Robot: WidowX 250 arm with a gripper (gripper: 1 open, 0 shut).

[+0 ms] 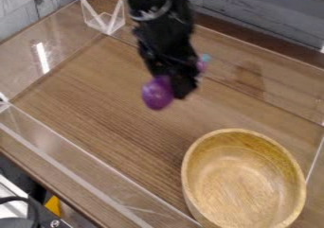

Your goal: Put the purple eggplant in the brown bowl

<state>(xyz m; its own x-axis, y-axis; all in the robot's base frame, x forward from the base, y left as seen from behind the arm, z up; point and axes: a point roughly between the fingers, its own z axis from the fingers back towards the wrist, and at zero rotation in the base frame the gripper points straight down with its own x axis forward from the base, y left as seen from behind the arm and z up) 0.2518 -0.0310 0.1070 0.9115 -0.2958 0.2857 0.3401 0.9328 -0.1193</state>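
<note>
In the single camera view, the gripper [162, 86] has its fingers clamped on the purple eggplant [157, 95], which hangs clear of the wooden worktop [101, 128], up and to the left of the brown bowl [244, 184]. To do this well, I judge the arm should carry it over the bowl's middle, well inside the thick rim, and lower before letting go so the glossy toy does not bounce out.

**Wood, gloss and clear walls**

The purple eggplant [155, 95], pinched in the matt black gripper [169, 80], looks like smooth, glossy plastic. Below and to the right of the gripper, the brown bowl [209, 149] is pale wood with visible grain and a thick rim. The table [89, 109] beneath is darker wood-grain, faintly shiny, ringed by clear glossy walls [51, 142].
</note>
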